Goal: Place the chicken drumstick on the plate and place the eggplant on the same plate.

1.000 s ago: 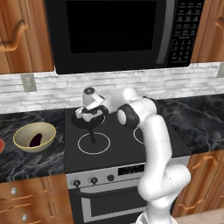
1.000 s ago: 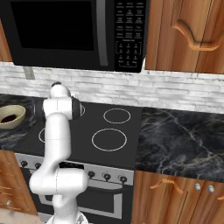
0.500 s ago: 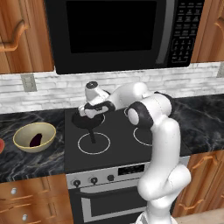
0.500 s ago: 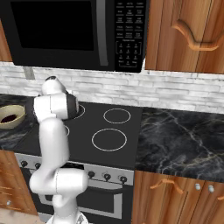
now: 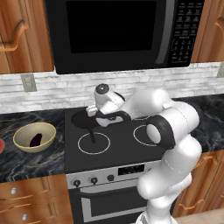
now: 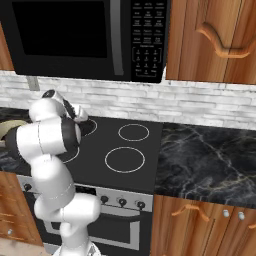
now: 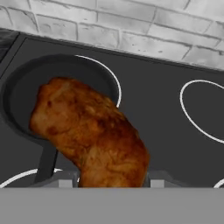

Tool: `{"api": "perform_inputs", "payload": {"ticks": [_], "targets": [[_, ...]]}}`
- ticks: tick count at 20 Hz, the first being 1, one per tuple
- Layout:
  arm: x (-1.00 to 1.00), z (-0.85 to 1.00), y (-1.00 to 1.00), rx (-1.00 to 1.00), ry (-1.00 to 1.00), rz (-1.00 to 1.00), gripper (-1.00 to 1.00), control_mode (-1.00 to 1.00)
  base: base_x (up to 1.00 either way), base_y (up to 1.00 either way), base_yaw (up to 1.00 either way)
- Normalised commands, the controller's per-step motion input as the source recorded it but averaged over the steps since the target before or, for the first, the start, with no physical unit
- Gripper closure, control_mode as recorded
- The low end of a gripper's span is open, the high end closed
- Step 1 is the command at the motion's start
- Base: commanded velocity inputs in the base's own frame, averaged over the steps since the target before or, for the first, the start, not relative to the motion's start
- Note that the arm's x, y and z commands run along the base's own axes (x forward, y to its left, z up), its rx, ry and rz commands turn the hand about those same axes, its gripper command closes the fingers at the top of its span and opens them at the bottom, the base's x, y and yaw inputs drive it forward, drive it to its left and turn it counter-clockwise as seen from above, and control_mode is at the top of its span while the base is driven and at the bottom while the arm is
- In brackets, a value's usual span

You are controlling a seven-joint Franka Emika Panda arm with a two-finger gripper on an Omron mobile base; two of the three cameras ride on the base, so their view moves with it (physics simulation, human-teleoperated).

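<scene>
While the white arm bends over the black glass stovetop point(image 5: 131, 144), its claw point(image 7: 111, 177) is clamped on the chicken drumstick point(image 7: 92, 131), which hangs in the air above the rear left burner. In the hand view the glossy orange-brown meat sits between the two light grey fingertips point(image 7: 61, 178), its thick end reaching up and to the left over the black frying pan point(image 7: 26, 87). The pan rests on that rear burner, and its straight handle runs toward the front of the stove.

In the left base view the claw point(image 5: 97, 113) hovers just above the frying pan point(image 5: 81, 118), near the white brick wall behind the stove. The drumstick cannot be made out from this side, since the hand covers it.

To the left of the stove, on the dark marbled worktop point(image 5: 30, 159), stands a deep tan-yellow bowl point(image 5: 34, 136). The eggplant point(image 5: 36, 139), small, dark and oval, lies inside that bowl. At the far left edge of this view a sliver of red-orange rim marks the plate point(image 5: 1, 145), just beside the bowl and well apart from the claw.

A black microwave point(image 5: 118, 33) hangs above the stove between wooden cabinets point(image 5: 19, 37). In the right base view the arm's upper joints hide part of the hand, and the bowl point(image 6: 7, 131) peeks out at the left edge behind the arm.
</scene>
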Motion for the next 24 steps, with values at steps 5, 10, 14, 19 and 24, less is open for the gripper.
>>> {"api": "perform_inputs", "payload": {"ticks": [5, 10, 14, 19, 24], "targets": [[-0.14, 0.27, 0.00, 0.00, -0.11, 0.00, 1.00, -1.00, 0.00, 0.00, 0.00], [-0.33, 0.00, -0.03, 0.01, -0.02, 0.00, 1.00, 1.00, -0.46, -0.01, 0.00], [0.00, 0.00, 0.00, 0.00, 0.00, 0.00, 1.00, 1.00, -0.41, 0.31, 0.00], [0.00, 0.00, 0.00, 0.00, 0.00, 0.00, 1.00, 1.00, -0.30, 0.81, 0.00], [0.00, 0.00, 0.00, 0.00, 0.00, 0.00, 1.00, 1.00, -0.50, 1.00, 0.00]]}}
